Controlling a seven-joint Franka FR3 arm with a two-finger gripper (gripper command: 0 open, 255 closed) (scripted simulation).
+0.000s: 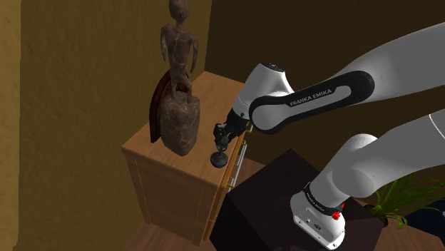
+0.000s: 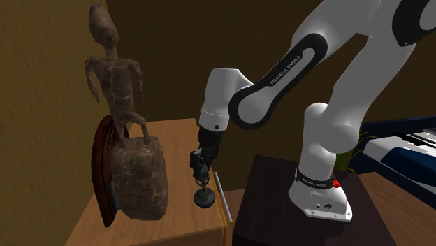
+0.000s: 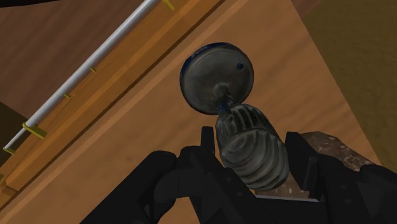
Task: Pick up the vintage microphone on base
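**Shoulder view.** The gripper (image 1: 224,134) hung at the arm's end, pointing down over the front edge of a wooden cabinet (image 1: 164,192). The mic (image 1: 220,147) stood upright directly under it. Its round base (image 1: 219,161) was near the cabinet's front edge, on that view's right of a carved statue (image 1: 180,100). Finger gap was not readable here. The dark stand (image 1: 267,207) sat at lower right.

**Second exterior view.** The gripper (image 2: 200,164) was vertical, at the head of the mic (image 2: 202,183), which stood upright. The round base (image 2: 204,199) sat low at the cabinet (image 2: 189,227) top, just beside a pale rail handle (image 2: 222,199). It was apart from the statue (image 2: 122,119) (on that view's left). Whether the base touched the top could not be told.

**Wrist view.** The two fingers (image 3: 297,153) stood a small way apart, approx. the width of the mic's ribbed head. One was on each side, both appearing in contact w/ it, so the gripper (image 3: 250,143) was clamped on the mic (image 3: 254,159). A short stem ran from the head to the round base (image 3: 215,76), seen against the cabinet (image 3: 114,146) wood, w/ the rail handle (image 3: 95,70) beyond.
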